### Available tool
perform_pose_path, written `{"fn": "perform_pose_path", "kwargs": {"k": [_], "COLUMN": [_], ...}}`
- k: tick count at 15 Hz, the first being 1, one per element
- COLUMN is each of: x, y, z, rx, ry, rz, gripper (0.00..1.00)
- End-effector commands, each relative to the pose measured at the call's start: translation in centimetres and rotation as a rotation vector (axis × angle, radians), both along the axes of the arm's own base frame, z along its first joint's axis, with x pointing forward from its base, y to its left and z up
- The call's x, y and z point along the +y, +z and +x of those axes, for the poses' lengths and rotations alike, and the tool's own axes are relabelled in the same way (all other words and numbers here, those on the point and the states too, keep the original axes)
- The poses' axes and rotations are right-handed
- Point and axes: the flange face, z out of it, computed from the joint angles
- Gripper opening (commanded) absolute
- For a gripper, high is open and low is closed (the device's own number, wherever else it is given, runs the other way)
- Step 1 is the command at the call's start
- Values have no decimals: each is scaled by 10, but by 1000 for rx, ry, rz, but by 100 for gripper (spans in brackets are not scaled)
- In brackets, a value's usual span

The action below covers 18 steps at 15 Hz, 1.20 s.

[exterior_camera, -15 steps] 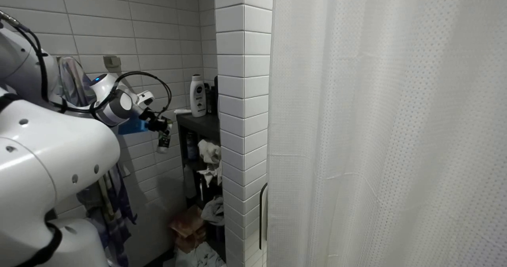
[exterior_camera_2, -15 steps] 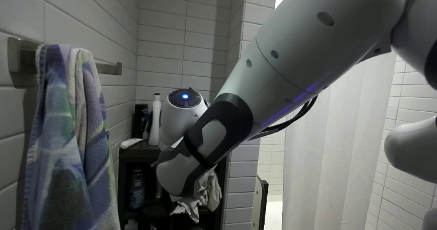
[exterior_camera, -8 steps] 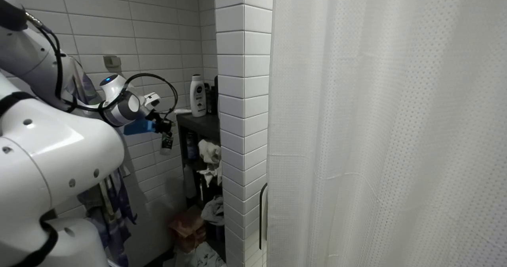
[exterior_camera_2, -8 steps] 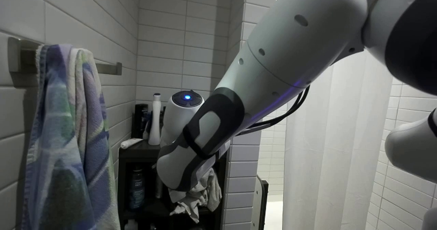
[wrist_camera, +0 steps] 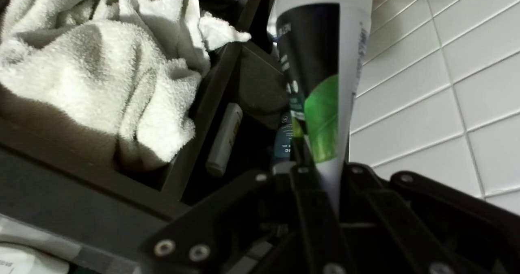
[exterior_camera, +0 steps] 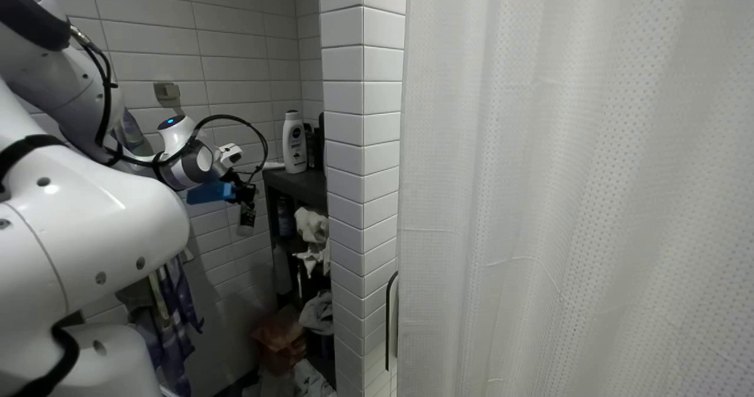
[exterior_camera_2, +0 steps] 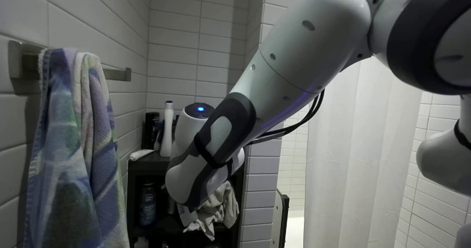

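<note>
My gripper (exterior_camera: 242, 192) is shut on a white tube with a black and green label (wrist_camera: 319, 70). The tube also shows below the fingers in an exterior view (exterior_camera: 246, 220). In the wrist view the fingers (wrist_camera: 329, 176) pinch its narrow flat end, and its wide end points away. The tube is in front of the dark shelf unit (exterior_camera: 297, 186), beside the tiled wall. A crumpled white towel (wrist_camera: 101, 79) lies in a compartment. A pale slim container (wrist_camera: 224, 140) and a blue-labelled bottle (wrist_camera: 283, 142) are in the compartment beside it. In an exterior view my arm hides the gripper.
A white bottle (exterior_camera: 294, 142) stands on the shelf top, with dark containers (exterior_camera_2: 150, 130) and a lying white tube (exterior_camera_2: 141, 154). A tiled pillar (exterior_camera: 362, 149) and a white curtain (exterior_camera: 559, 185) are beside the shelf. A coloured towel (exterior_camera_2: 73, 148) hangs from a wall rail.
The arm's upper links have swung across the view. The gripper, with the tube in it, has shifted slightly right and down beside the shelf. The hold on the tube looks the same.
</note>
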Motion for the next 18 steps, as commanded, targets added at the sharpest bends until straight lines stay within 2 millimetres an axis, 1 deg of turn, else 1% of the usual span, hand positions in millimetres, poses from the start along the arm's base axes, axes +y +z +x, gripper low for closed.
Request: {"fn": "perform_pose_path", "kwargs": {"k": [1, 7, 13, 16, 18], "x": [-13, -19, -8, -3, -8], "y": [-4, -8, -6, -13, -19], "z": [-4, 9, 10, 12, 17], "rx": [64, 69, 89, 119, 133], "ry": [21, -8, 37, 67, 44], "rz": [50, 46, 46, 14, -33], "gripper": [3, 3, 3, 3, 3]}}
